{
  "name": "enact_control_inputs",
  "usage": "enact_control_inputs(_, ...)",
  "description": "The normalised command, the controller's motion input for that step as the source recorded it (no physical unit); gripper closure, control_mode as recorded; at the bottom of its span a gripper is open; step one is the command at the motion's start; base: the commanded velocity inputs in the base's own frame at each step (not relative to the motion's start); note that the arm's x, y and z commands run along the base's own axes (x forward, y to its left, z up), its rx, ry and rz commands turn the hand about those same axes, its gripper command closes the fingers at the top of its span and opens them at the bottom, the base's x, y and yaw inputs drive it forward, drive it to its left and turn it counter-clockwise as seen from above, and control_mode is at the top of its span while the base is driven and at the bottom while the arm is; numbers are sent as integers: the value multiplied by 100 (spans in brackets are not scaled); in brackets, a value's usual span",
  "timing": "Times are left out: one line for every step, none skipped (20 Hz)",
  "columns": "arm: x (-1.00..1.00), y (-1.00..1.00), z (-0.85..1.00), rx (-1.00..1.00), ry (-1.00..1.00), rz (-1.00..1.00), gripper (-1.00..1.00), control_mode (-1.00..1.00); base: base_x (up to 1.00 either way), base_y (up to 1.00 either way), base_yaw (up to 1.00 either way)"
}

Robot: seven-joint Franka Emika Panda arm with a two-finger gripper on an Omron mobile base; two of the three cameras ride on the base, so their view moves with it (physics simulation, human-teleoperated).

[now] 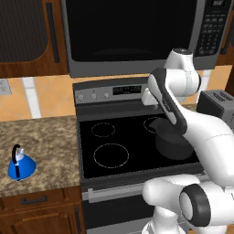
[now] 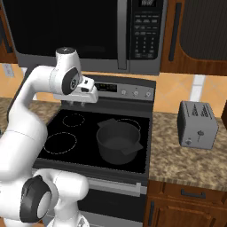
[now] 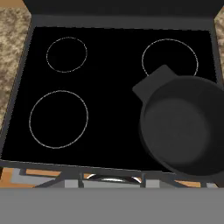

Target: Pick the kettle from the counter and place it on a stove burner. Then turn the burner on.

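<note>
The small bright-blue kettle (image 1: 20,165) with its black arched handle stands upright on the speckled granite counter (image 1: 43,137), left of the stove and near the front edge. On the black cooktop, the large dashed burner ring (image 1: 111,155) (image 2: 60,142) (image 3: 58,119) at the front left is bare. My gripper (image 1: 149,102) (image 2: 77,104) hangs high over the front middle of the cooktop, pointing down, far to the right of the kettle. Its fingers look apart and hold nothing.
A dark-grey pot (image 1: 172,140) (image 2: 117,142) (image 3: 183,124) sits on the front right of the cooktop. A smaller dashed ring (image 1: 103,129) (image 3: 66,54) lies at the back left. Stove knobs (image 1: 93,95) (image 2: 135,93) line the back panel under the microwave (image 1: 137,32). A toaster (image 2: 197,124) stands on the right counter.
</note>
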Motion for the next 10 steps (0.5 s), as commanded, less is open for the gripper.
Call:
enact_control_inputs(-3,0,0,0,0,0,-100,-100,0,0,0)
enact_control_inputs(-20,-24,0,4,0,0,-100,-100,0,0,0)
enact_control_inputs(-61,0,-4,6,0,0,-100,-100,0,0,0)
enact_control_inputs(-83,16,0,5,-11,0,-100,-100,0,0,0)
enact_control_inputs(-87,41,0,7,-16,0,-100,-100,0,0,0)
enact_control_inputs(-94,49,0,11,-23,0,-100,-100,0,0,0)
enact_control_inputs(-97,69,0,13,-30,0,-100,-100,0,0,0)
enact_control_inputs(-99,87,0,11,-31,0,-100,-100,0,0,0)
enact_control_inputs(-100,89,0,11,-32,0,-100,-100,0,0,0)
enact_control_inputs(-100,92,0,12,-33,1,-100,-100,0,0,0)
